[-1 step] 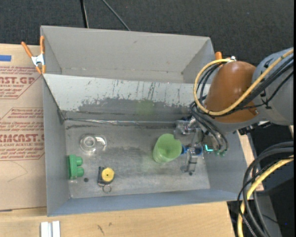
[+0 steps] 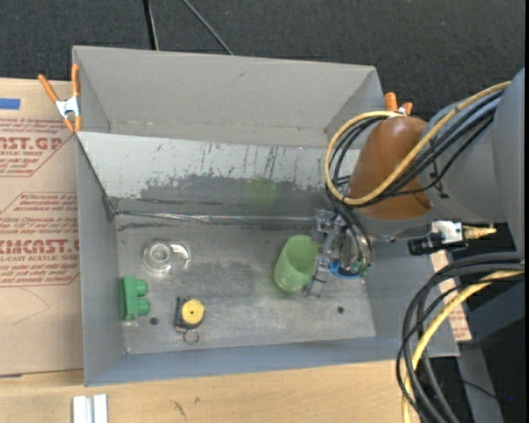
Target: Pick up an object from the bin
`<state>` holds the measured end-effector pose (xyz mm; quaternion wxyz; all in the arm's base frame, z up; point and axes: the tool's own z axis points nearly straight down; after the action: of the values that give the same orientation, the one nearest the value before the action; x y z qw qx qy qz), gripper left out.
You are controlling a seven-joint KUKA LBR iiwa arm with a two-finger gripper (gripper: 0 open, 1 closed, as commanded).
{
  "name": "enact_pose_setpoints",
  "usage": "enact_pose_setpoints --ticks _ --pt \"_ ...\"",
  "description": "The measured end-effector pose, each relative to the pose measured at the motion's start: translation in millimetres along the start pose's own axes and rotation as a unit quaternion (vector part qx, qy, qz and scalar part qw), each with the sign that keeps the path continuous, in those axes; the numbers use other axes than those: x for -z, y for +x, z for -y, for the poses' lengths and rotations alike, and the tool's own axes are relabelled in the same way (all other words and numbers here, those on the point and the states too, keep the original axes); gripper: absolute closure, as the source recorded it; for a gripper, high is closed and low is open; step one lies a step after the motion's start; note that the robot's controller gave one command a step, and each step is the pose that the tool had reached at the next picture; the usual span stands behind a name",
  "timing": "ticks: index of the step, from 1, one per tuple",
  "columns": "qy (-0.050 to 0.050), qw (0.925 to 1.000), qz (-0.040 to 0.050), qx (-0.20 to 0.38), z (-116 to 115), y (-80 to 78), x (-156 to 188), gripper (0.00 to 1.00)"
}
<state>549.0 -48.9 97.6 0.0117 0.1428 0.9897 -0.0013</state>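
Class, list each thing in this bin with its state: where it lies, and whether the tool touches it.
Light green plastic cup: right of the floor, beside the tool; contact unclear.
Clear round plastic piece: flat, left, apart from the tool.
Green plastic block: by the left wall, untouched.
Yellow round disc: flat, near the front, untouched.

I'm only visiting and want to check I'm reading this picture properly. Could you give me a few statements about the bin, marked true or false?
1. The gripper is on the right side of the bin, beside a light green cup. True.
2. The yellow round piece lies against the bin's far wall. False: it lies near the near wall, left of centre.
3. A green block lies in the near left corner. True.
4. The clear round piece sits on top of the green block. False: it lies apart from it, farther back.
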Motion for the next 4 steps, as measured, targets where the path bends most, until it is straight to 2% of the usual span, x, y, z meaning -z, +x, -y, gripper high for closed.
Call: enact_pose_setpoints --ticks 1,2,3,4 --pt "0.001 1.0000 -0.0018 0.000 0.9 0.2 -0.3 1.00" --pt "-0.001 1.0000 -0.0077 -0.002 -5.6 14.3 91.6 1.00" --pt "-0.001 0.9999 -0.0059 -0.014 -7.0 -20.6 166.8 1.00" --pt "0.002 0.9971 -0.0141 -0.074 4.3 -39.1 73.4 1.00"
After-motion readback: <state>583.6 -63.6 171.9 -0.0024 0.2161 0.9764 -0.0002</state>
